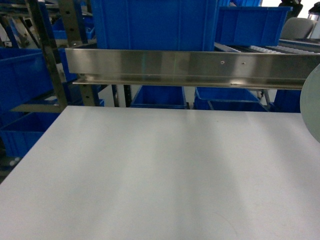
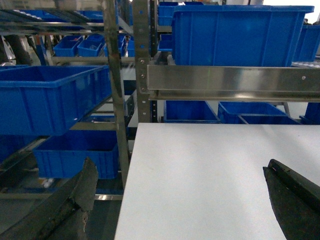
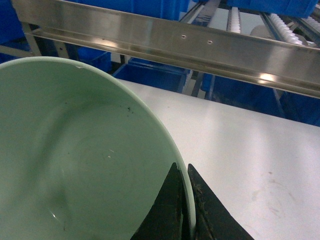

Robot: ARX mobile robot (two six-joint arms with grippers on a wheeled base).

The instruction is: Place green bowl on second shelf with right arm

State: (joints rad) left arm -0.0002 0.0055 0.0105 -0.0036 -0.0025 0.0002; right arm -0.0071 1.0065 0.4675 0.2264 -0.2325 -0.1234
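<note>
The pale mint-green bowl fills the lower left of the right wrist view, held above the grey tabletop. My right gripper is shut on its rim, one finger inside and one outside. In the head view only a slice of the green bowl shows at the right edge. Ahead of it runs the shiny steel front rail of the second shelf, with white roller rails behind it. In the left wrist view my left gripper is open and holds nothing, over the table's left edge.
Large blue crates stand on the steel rack's shelf, and more blue crates fill the racks to the left and below. A steel upright post rises at the table's far left corner.
</note>
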